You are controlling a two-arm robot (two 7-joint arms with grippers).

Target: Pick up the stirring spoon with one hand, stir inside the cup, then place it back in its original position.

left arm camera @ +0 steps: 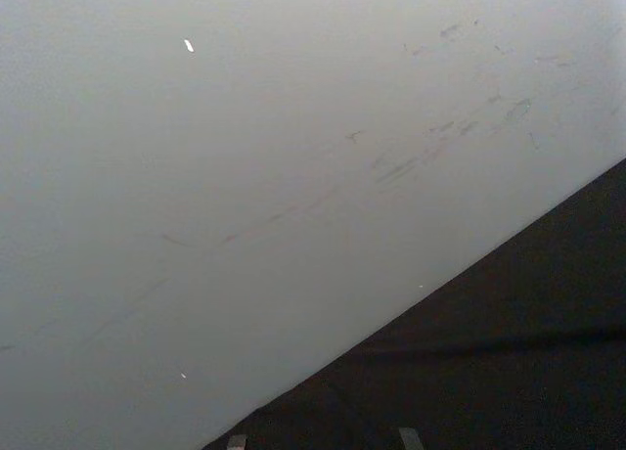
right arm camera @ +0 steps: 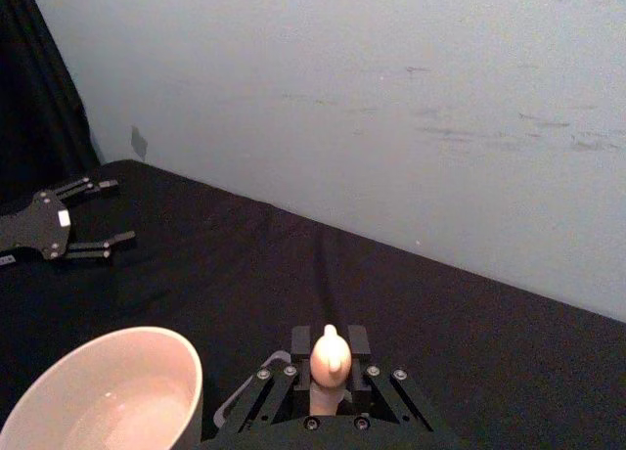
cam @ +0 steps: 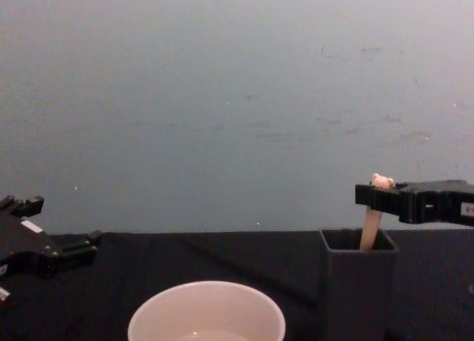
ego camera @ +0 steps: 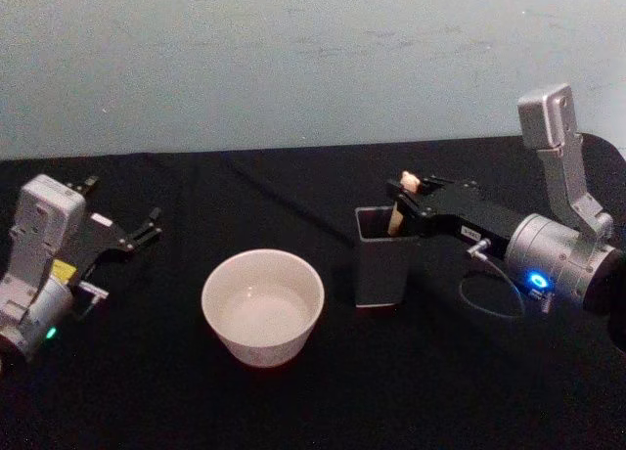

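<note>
Right now the wide round cream-coloured cup (ego camera: 262,306) sits nearest the robot, with a little clear liquid in the bottom as far as I can tell, and it makes the handy landmark. Just beside the cup on the robot's right stands the tall dark grey square holder box (ego camera: 381,256), and in it the small stirring spoon with the beige bear-topped handle (ego camera: 400,213), leaning a touch, bowl hidden down inside. The right gripper (ego camera: 407,196) reaches in from the far side of the holder from the cup, its black jaws closed in on the handle just under the bear head; the right wrist view shows them snug on either side of it.

Judging by that, the step in hand is the set-down. It wants a short move straight down into the holder, since dragging sideways could tip the narrow box toward the cup. Then the jaws open and leave the spoon in the holder.

Well off to the cup's other side, the left gripper (ego camera: 117,227) hangs idle above the black-clothed table (ego camera: 293,411), jaws spread, holding nothing. Beyond everything, a pale scuffed wall (ego camera: 293,59). Nothing stands between holder and cup.
</note>
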